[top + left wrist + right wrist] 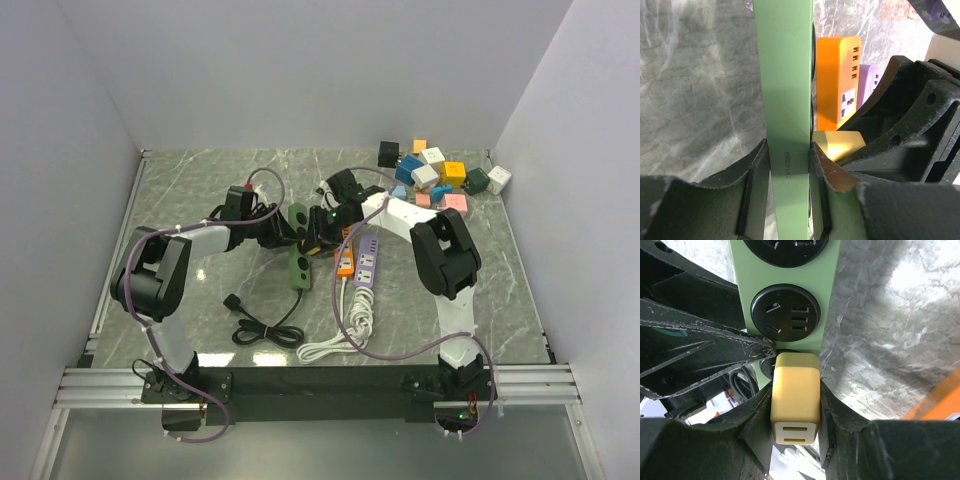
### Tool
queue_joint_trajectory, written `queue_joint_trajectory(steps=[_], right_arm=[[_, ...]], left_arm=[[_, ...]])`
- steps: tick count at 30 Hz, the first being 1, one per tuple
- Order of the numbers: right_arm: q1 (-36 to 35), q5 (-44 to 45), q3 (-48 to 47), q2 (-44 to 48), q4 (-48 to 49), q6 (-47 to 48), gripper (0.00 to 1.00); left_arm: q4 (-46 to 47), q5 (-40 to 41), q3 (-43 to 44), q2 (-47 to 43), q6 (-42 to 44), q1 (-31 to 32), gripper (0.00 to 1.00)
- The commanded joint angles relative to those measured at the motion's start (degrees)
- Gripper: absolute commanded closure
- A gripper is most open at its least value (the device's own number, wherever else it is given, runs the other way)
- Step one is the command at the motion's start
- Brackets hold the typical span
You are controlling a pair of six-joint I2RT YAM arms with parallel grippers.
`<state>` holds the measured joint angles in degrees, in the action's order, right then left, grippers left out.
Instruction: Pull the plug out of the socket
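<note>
Two grips share the work: the left gripper [788, 167] pinches the long pale-green plastic power strip [785, 75] by its socket face and back to anchor it, while the right gripper [796, 407] squeezes the boxy yellow plastic plug [795, 385], seated in that strip, for pulling. Both wrist views show this seating; overhead it is partly hidden.

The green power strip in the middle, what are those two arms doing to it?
The left gripper clamps the green strip by its socket face and back, holding it steady. The right gripper is closed on the sides of the yellow plug, which sits in one of the strip's sockets. The plug is not yet pulled out.
</note>
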<state>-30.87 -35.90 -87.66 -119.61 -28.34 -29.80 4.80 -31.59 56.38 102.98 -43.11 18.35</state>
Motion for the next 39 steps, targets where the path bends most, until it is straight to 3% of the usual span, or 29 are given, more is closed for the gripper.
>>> queue_joint_trajectory(steps=[1, 2, 14, 18, 23, 33, 39], right_arm=[[0.5, 0.7, -4.1, -1.1, 1.3, 2.5, 0.96], [0.7, 0.7, -4.3, 0.0, -0.4, 3.3, 1.0], [10.3, -2.6, 1.6, 15.2, -4.6, 6.4, 1.0], [9.8, -0.8, 2.4, 17.7, -3.8, 4.5, 1.0], [9.0, 4.3, 4.2, 21.3, -3.6, 3.0, 1.0], [9.2, 27.7, -1.3, 23.1, -14.0, 3.8, 1.0], [9.5, 22.5, -3.0, 22.1, -13.6, 5.1, 1.0]], left_arm=[[2.4, -4.8, 1.5, -1.4, -0.1, 0.7, 0.99], [1.5, -3.7, 1.5, -1.2, 0.1, 0.7, 0.99], [2.0, 0.0, -3.8, 2.6, 2.9, -1.5, 0.99], [2.2, -0.1, -3.6, 3.5, 2.9, -1.6, 0.99], [1.8, -0.3, -2.2, 4.4, 2.9, -1.6, 0.99], [-0.1, -0.7, 0.3, 4.6, 3.3, -1.6, 0.99], [-1.9, -0.7, 1.8, 4.1, 4.0, -1.6, 1.0]])
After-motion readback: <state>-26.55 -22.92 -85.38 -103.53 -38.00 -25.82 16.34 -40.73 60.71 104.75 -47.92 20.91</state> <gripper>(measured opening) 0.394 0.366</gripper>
